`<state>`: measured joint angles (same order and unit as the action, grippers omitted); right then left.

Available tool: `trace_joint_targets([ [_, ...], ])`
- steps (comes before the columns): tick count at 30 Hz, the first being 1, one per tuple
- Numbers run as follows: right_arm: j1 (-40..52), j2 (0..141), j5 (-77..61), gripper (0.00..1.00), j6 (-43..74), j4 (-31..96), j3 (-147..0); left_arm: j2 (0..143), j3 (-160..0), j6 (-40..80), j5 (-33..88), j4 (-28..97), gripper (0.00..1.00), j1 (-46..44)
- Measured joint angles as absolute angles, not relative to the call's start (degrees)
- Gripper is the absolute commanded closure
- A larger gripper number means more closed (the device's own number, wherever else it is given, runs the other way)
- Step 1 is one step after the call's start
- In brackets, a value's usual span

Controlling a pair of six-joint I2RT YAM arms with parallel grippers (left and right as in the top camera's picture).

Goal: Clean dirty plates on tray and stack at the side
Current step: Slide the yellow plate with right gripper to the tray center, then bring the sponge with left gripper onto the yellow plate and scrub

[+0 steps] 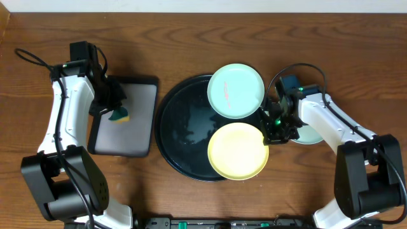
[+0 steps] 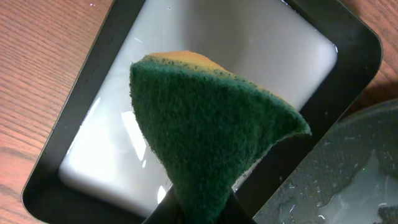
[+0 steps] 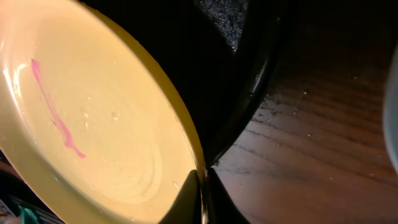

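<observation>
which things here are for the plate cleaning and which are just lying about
Job: yellow plate, mint plate on tray, mint plate on table, round tray, sponge, small tray.
Lying about: nothing.

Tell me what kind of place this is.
Probably a robot lab bench staged for dishwashing: a wood-grain table, a sponge over a rectangular tray, and a stained yellow plate at a round tray.
</observation>
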<state>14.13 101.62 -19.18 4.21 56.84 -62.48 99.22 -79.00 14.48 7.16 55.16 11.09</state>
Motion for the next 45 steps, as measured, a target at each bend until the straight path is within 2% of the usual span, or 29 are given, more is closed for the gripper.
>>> trace_joint_targets([
  [9,16.1,101.6,-19.4,0.99,6.3,56.7,-63.0,99.2,-79.0,14.5,7.1,55.2,0.92,11.1],
  [16,21.3,101.6,-20.4,0.99,9.9,54.7,-69.0,99.2,-79.0,14.5,7.2,55.2,0.92,11.1],
  [27,31.6,102.1,-19.8,0.99,23.3,42.9,-72.1,99.2,-79.0,14.5,7.2,55.3,0.92,11.1],
  [33,34.6,106.8,-18.0,0.99,29.6,41.4,-72.3,99.2,-79.0,14.5,7.2,55.3,0.92,11.1],
  [45,35.7,109.4,-15.3,0.99,35.6,40.2,-72.3,99.2,-79.0,14.5,9.1,56.4,0.93,8.2],
])
